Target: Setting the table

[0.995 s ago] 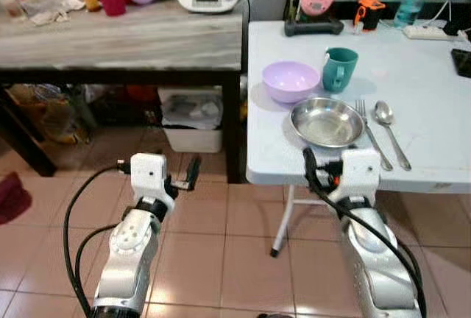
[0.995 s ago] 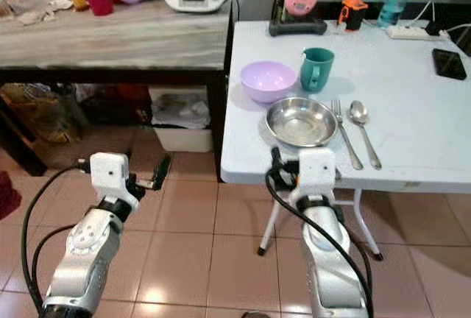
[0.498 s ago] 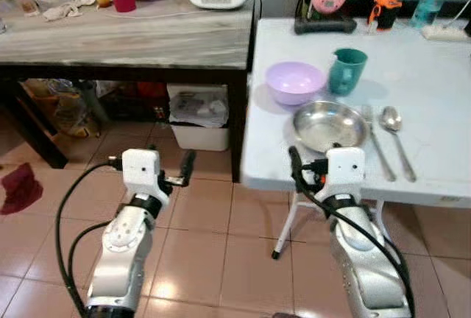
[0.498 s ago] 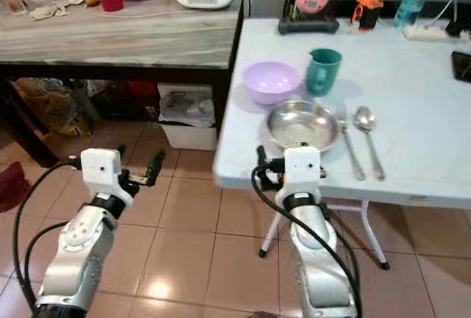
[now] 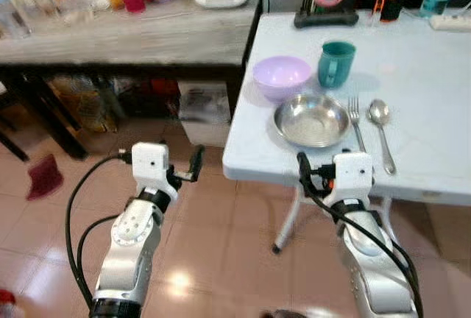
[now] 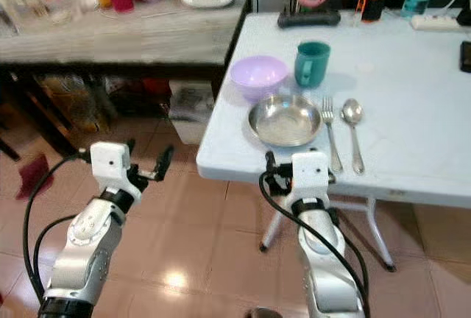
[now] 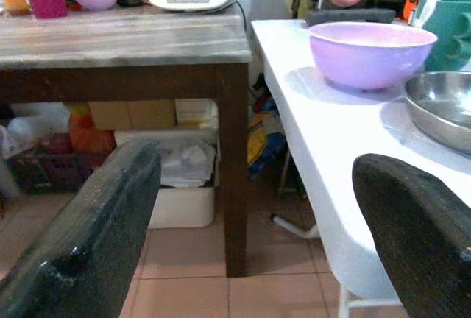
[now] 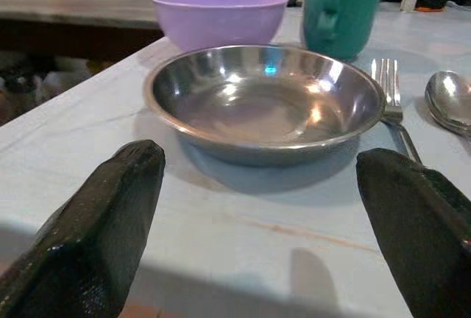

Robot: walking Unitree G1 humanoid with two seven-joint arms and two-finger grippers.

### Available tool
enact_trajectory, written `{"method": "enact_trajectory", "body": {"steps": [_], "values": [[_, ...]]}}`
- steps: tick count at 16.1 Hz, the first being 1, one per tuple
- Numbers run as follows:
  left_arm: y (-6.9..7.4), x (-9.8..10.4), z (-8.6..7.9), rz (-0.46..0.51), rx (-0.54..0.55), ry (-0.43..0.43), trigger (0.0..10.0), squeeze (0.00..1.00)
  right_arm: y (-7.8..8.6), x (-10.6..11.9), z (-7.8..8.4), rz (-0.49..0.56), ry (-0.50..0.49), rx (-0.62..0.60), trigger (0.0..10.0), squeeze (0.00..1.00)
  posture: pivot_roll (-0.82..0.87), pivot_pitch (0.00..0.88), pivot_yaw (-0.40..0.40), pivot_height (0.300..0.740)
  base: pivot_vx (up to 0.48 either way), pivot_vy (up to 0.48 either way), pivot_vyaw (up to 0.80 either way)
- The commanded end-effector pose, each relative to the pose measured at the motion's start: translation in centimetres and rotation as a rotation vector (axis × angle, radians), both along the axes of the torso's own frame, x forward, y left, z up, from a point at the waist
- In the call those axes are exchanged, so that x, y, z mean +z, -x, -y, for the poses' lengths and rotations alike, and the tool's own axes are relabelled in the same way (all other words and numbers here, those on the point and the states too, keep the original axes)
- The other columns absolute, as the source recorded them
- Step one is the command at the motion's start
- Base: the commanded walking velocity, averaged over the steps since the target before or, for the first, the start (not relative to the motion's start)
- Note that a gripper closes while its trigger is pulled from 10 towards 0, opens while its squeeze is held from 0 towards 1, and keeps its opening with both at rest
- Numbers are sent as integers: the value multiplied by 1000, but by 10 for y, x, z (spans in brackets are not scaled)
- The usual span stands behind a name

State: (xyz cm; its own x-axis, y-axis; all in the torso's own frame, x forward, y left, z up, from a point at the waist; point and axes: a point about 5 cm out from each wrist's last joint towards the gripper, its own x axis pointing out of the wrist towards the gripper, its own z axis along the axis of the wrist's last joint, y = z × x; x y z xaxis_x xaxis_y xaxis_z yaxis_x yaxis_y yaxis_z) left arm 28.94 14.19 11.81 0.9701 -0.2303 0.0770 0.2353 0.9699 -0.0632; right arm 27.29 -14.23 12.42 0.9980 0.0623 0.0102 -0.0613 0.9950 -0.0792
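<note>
Camera view is shifted since a second ago; table (image 5: 434,163) sits further left in view, and setting looks nearly laid. Counted beside steel plate (image 5: 311,120): one purple bowl (image 5: 281,76), one teal mug (image 5: 336,63), one fork (image 5: 356,121), one spoon (image 5: 380,117). Right gripper (image 8: 257,207) is held spread at table edge before plate, left gripper (image 7: 250,215) spread, empty, off table.

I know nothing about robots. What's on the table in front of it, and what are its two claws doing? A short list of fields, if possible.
table: white folding table
place setting: steel plate, fork and spoon to its right
behind the plate: purple bowl, green mug
right gripper: open, at the table's near edge, facing the steel plate
left gripper: open, over the floor left of the table
holding: nothing in either gripper
</note>
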Motion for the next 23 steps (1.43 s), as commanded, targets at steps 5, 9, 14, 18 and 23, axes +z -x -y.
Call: {"method": "enact_trajectory", "body": {"steps": [5, 9, 14, 18, 23], "values": [[1, 3, -6, 28, 2, -45, 10000, 0, -4, 10, -10, 37, -11, 47, 10000, 0, -178, 104, 86, 740, 0, 0, 0], [5, 3, -1, 32, -25, -32, 10000, 0, -5, 14, -3, 58, -28, 8, 10000, 0, -178, 106, 85, 740, 0, 0, 0], [2, 1, 0, 3, -32, 3, 10000, 0, -6, 15, -2, 76, -25, 4, 10000, 0, -187, 105, 85, 740, 0, -337, -395], [2, 2, 0, 7, -24, 23, 10000, 0, -4, 17, -2, 85, -22, 5, 10000, 0, -192, 110, 86, 740, 0, 0, 0], [3, 5, 4, 26, -63, 26, 10000, 0, -2, 20, 0, 102, -15, 6, 10000, 0, -194, 118, 85, 740, 0, 0, 0]]}}
